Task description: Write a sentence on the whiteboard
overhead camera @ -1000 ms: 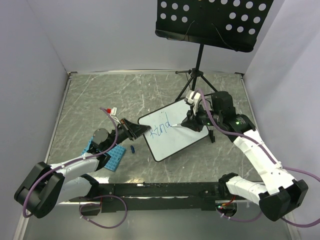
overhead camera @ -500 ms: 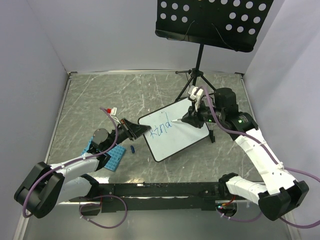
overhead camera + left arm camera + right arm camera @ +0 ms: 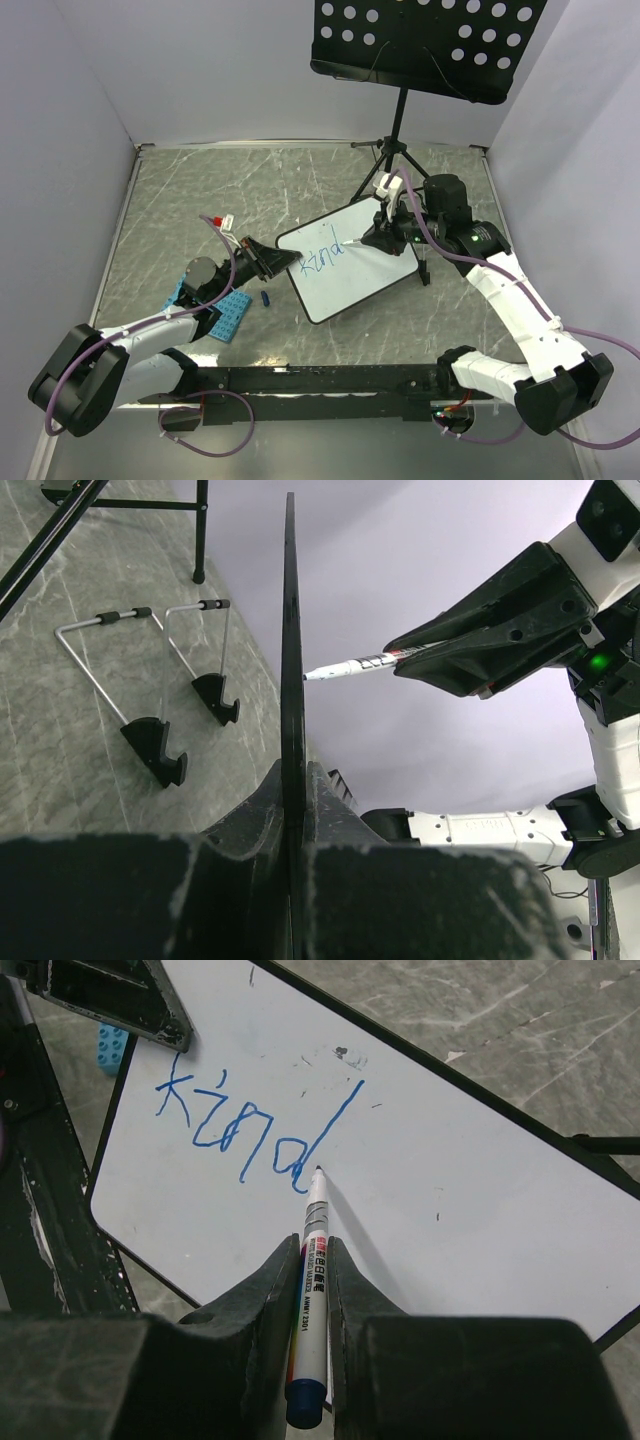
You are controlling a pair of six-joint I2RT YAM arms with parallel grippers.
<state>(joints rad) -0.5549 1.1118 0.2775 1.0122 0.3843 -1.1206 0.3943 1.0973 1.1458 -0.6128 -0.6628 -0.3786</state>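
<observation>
Grey marbled tabletop (image 3: 200,190) fills the floor of a pale-walled booth, and at its far edge we see a black perforated music stand (image 3: 430,40) on a tripod. Near the middle of the table is the whiteboard (image 3: 350,280), turned at an angle to the table's edges. The left gripper (image 3: 272,260) is clamped tight on its left corner. In the left wrist view we look along the board edge-on (image 3: 290,680), with the fingers (image 3: 255,810) pressed against both faces. Two bent wire legs with black feet (image 3: 150,742) stand on the table on the board's back side; we cannot tell whether they are joined to it.

The right gripper (image 3: 380,238) is closed around a white marker (image 3: 312,1225) and reaches over the board from its right side. The marker's barrel lies between the jaws, with its blue end toward the wrist. We see its tip resting on the white surface at the lower right of the last letter.

The sentence (image 3: 240,1125) so far is one blue word, roughly "Kind", with a long upstroke on the d, written in the board's upper left part.

Left of the board, a blue studded plate (image 3: 228,315) lies under the left arm, and a small blue piece (image 3: 266,297) sits just beside it.
</observation>
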